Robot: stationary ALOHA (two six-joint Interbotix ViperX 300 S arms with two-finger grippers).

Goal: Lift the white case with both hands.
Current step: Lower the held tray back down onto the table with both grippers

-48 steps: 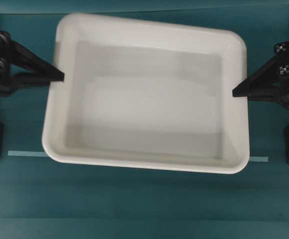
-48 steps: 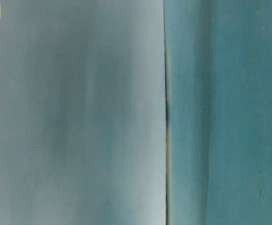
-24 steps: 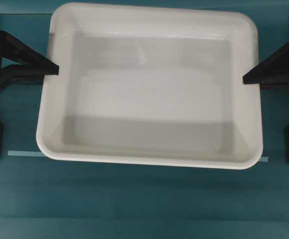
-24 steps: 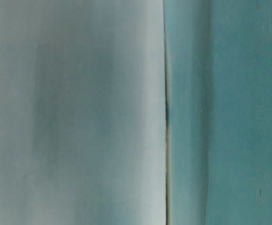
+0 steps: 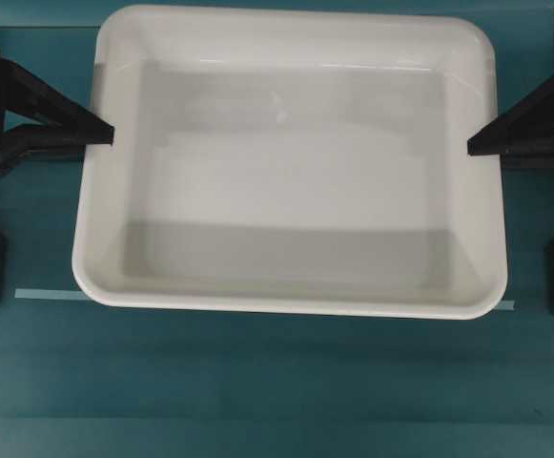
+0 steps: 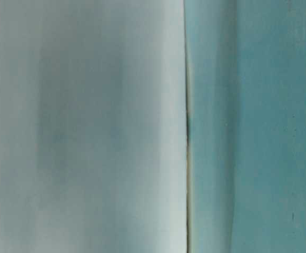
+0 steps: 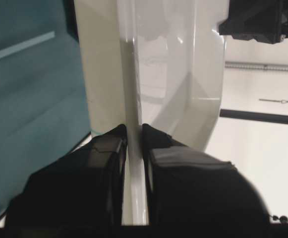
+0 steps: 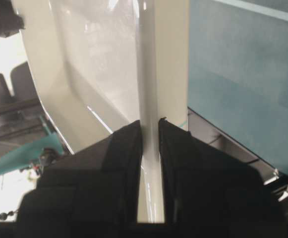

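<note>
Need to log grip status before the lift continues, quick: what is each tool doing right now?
Left tool: closed on the rim of the white case.
Right tool: closed on the case's opposite rim.

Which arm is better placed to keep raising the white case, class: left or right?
Neither: both. The left gripper has its fingers shut on the left rim of the white case; the right gripper is shut on the right rim, roughly level with it. Lifting evenly likely needs both.
</note>
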